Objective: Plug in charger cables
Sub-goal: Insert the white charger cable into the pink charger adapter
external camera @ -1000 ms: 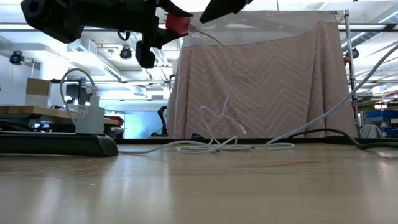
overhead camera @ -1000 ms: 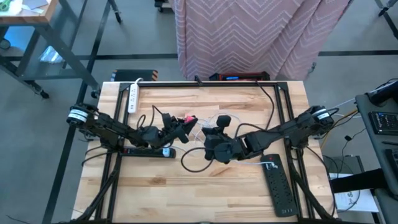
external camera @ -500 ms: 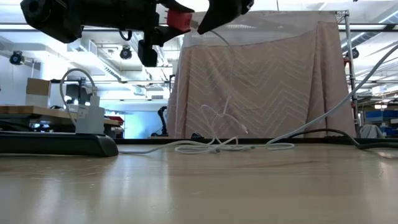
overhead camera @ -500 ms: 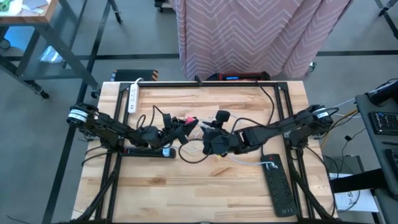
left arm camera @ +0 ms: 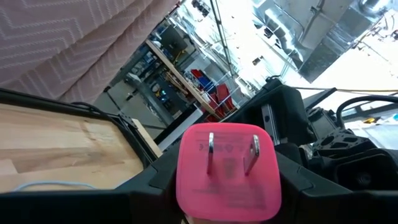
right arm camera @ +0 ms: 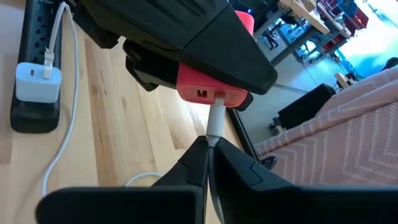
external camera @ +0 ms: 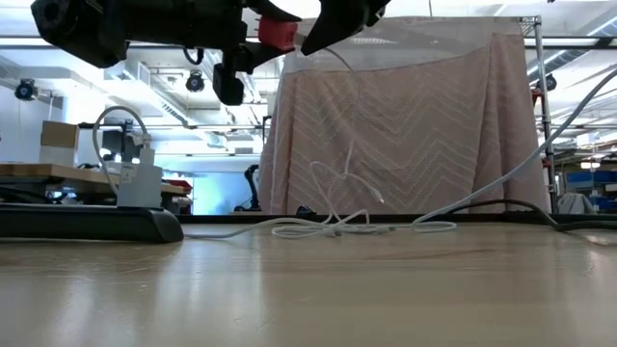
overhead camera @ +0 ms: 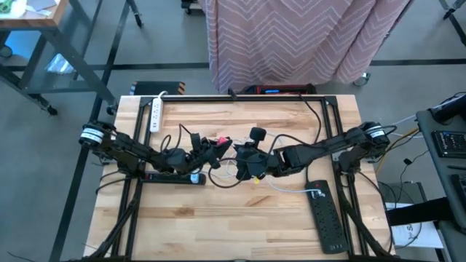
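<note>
Above table, left gripper [overhead camera: 212,149] clamps pink plug [left arm camera: 227,171]

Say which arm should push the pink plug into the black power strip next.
Left. The left gripper already clamps the pink plug, prongs exposed, beside the black power strip. The right gripper only pinches the white cable.

A red-pink plug block [left arm camera: 227,172] with 2 metal prongs facing outward sits raised above the tabletop [overhead camera: 240,218] near its middle, a thin white cord [right arm camera: 214,122] plugged into its underside. A second white charger block [right arm camera: 37,82] stands upright, plugged into a black power strip [right arm camera: 31,115] toward the left edge, its cord [right arm camera: 65,134] looping away over the wood.
</note>
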Robot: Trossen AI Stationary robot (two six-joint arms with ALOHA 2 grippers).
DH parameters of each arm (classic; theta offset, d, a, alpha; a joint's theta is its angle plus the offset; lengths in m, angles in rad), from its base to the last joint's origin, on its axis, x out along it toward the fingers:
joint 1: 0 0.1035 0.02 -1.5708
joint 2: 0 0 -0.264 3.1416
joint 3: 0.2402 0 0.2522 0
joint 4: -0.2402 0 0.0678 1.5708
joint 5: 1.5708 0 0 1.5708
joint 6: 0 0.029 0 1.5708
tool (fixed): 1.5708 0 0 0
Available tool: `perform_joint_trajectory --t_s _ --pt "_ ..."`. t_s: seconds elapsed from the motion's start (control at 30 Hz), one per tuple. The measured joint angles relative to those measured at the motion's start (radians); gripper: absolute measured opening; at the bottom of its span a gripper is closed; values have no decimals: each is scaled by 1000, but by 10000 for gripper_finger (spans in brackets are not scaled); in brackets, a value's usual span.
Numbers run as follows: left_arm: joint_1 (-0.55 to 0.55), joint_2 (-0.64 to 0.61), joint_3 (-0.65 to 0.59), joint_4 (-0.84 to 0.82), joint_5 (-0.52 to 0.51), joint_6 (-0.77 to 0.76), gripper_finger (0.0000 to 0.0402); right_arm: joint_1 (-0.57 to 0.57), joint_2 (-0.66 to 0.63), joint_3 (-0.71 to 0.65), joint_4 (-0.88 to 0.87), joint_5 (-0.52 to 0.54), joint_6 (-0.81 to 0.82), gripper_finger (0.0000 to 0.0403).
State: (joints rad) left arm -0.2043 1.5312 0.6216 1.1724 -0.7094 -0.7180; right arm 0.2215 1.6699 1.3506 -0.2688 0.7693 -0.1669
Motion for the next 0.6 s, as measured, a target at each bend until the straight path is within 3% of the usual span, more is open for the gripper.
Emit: perform_joint_trajectory --t_s 0.6 --pt "0 4 0 -21 2 13 135 -12 0 0 34 -11 -96 3"
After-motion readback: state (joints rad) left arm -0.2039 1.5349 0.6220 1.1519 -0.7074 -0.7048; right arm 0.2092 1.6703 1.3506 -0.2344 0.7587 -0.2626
